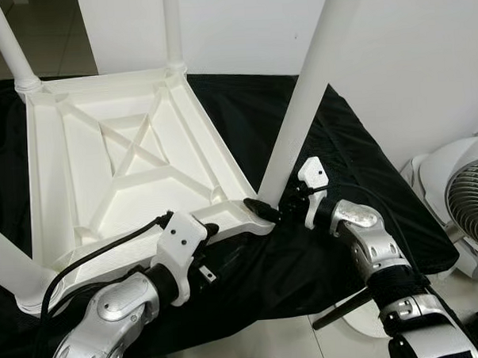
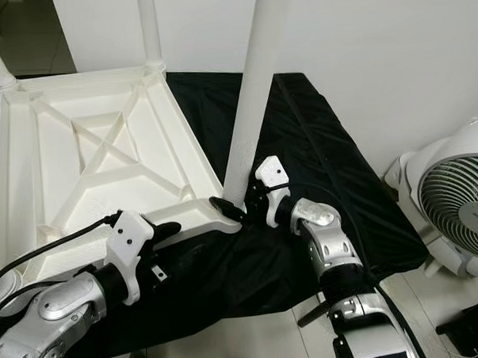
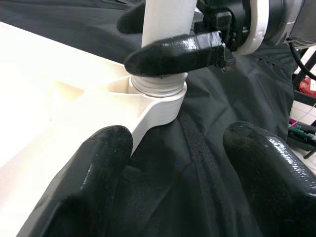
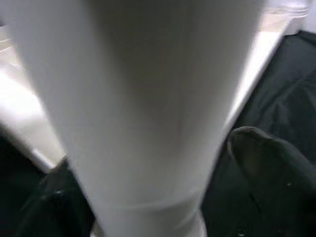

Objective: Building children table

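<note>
A white plastic children's table (image 1: 127, 152) lies upside down on a black cloth (image 1: 357, 150). A long white leg (image 1: 307, 97) stands upright in the near right corner socket (image 3: 158, 89). My right gripper (image 1: 270, 206) is open around this leg just above the socket; the right wrist view has the leg (image 4: 143, 108) between its fingers (image 4: 269, 163). My left gripper (image 3: 197, 163) is open at the table's near edge, close to the same corner. One of its fingers (image 3: 98, 168) is against the rim, the other over the cloth.
Three more white legs stand in the other corners: far left (image 1: 3, 43), far right (image 1: 173, 27) and near left (image 1: 9, 264). A white fan (image 1: 470, 208) sits on the floor to the right. A white wall runs behind the cloth.
</note>
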Available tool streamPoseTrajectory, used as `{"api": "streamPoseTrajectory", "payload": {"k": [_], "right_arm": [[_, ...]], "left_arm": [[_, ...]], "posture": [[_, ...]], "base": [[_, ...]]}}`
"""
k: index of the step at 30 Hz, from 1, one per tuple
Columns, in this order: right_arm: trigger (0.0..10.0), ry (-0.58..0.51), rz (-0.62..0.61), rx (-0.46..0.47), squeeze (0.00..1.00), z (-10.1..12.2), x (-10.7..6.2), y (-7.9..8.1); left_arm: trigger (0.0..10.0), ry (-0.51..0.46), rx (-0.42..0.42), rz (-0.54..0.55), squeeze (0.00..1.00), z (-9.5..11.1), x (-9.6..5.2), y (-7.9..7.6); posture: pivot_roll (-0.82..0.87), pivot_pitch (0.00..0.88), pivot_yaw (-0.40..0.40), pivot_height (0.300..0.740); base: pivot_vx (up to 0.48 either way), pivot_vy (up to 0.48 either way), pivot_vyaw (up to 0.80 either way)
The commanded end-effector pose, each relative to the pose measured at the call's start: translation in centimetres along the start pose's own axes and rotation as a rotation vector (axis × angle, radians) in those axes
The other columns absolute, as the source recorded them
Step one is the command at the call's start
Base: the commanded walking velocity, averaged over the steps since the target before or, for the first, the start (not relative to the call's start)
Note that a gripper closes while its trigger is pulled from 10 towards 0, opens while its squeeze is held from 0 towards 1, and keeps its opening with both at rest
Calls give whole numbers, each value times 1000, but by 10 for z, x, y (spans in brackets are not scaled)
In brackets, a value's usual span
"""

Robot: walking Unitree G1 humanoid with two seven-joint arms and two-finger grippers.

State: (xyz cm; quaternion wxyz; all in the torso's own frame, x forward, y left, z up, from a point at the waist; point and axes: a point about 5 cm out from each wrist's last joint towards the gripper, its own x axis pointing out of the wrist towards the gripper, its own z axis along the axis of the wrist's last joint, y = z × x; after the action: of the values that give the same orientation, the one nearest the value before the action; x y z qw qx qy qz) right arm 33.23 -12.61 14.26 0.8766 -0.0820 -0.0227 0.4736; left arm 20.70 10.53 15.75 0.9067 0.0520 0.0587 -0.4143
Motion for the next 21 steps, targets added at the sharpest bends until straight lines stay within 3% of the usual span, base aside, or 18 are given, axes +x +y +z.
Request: {"api": "streamPoseTrajectory", "payload": {"k": [1,2,13,21], "right_arm": [[784,20,16,5,0,-5,-1,0],[0,13,45,10,0,-7,0,1],[0,8,38,13,0,-15,-5,2],[0,9,-164,53,0,-21,-7,7]], "left_arm": [[10000,0,-6,-12,0,1,-1,-5],[10000,1,-8,-13,0,1,-1,-5],[10000,0,-12,-19,0,1,0,-7],[10000,-3,-15,-16,0,1,0,-6]], "posture": [[213,78,-95,740],[212,80,-94,740],[205,78,-97,740],[202,80,-105,740]], "base": [[0,0,0],[0,0,0],[0,0,0],[0,0,0]]}}
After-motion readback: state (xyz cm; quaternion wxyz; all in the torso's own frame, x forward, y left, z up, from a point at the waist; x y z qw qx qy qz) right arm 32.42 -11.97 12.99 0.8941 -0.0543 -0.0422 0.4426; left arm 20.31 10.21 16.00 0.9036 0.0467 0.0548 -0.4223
